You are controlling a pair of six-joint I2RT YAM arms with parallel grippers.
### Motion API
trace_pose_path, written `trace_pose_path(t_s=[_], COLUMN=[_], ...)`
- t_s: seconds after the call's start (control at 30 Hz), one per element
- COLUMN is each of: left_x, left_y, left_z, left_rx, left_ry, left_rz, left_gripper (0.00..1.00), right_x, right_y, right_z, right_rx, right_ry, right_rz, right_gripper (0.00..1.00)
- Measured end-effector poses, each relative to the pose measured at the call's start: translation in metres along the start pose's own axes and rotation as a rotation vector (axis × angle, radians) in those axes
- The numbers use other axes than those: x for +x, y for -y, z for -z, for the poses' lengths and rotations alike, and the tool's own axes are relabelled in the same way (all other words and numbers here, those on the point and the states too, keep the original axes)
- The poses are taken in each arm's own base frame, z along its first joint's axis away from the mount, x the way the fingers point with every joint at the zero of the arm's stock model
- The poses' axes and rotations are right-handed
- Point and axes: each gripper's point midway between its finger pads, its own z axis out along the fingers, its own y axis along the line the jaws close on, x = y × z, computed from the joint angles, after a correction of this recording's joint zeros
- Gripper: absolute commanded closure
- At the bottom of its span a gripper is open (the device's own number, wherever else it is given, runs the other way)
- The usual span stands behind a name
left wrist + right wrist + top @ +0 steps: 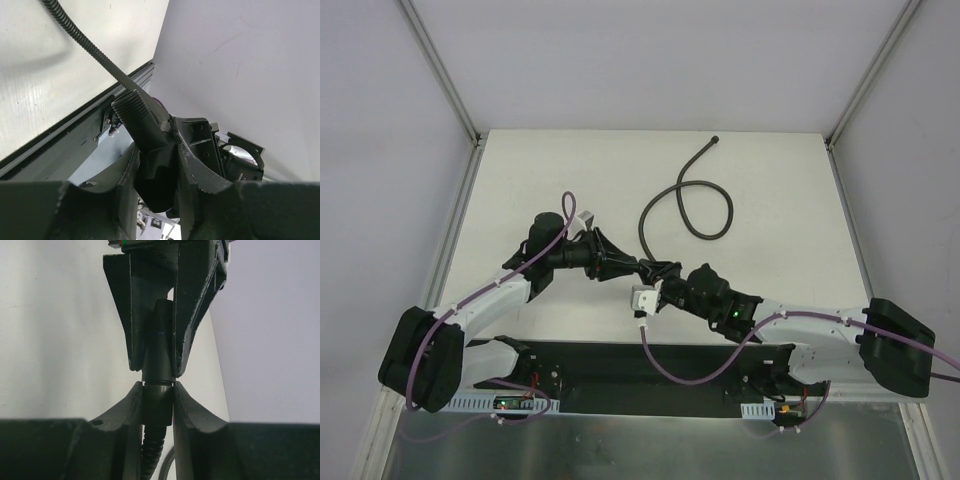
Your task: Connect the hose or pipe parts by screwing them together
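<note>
grip: left gripper [155, 152] fingers pinch black threaded plastic fitting [139, 119] | right gripper [158, 390] fingers pinch dark-grey ribbed flexible hose [157, 410], end not yet joined to fitting | risk: tilted axes likely cross-thread; trailing hose twist may unscrew joint

Left claw [154, 142] facing right claw [157, 387], tips near; both clamped

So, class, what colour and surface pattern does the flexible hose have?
The hose is dark grey with close spiral ribbing, clearest in the left wrist view.

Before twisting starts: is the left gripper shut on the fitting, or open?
Shut on it: the left gripper clamps the black fitting from both sides.
</note>
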Motion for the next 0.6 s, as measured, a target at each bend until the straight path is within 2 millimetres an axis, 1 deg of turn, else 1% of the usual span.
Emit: trace_pose_path(t_s=[0.17,0.27,0.33,0.37,0.43,0.6], left_x=[-0.002,-0.002,-0.001,-0.001,0.000,0.005], left_y=[-0.001,0.002,0.007,0.009,0.014,0.022], left_z=[-0.003,-0.002,-0.002,-0.002,-0.002,0.005], left_rx=[0.011,0.028,0.045,0.052,0.071,0.122], left_ry=[-0.006,-0.012,-0.022,-0.022,-0.023,-0.011], left_rz=[-0.089,-0.203,-0.306,-0.360,-0.473,-0.759], left_gripper=[1.00,1.00,1.00,1.00,1.00,1.00], right_x=[0.004,0.003,-0.002,0.003,0.002,-0.008], right_y=[-0.003,-0.002,-0.001,0.004,0.008,0.011], right_z=[0.001,0.001,0.001,0.002,0.003,0.002], right_rx=[-0.007,-0.019,-0.055,-0.055,-0.095,-0.264], right_ry=[-0.017,-0.009,0.034,0.039,0.084,0.183], right_rz=[-0.099,-0.197,-0.316,-0.365,-0.498,-0.803], right_gripper=[0.99,0.99,0.99,0.99,0.99,0.99])
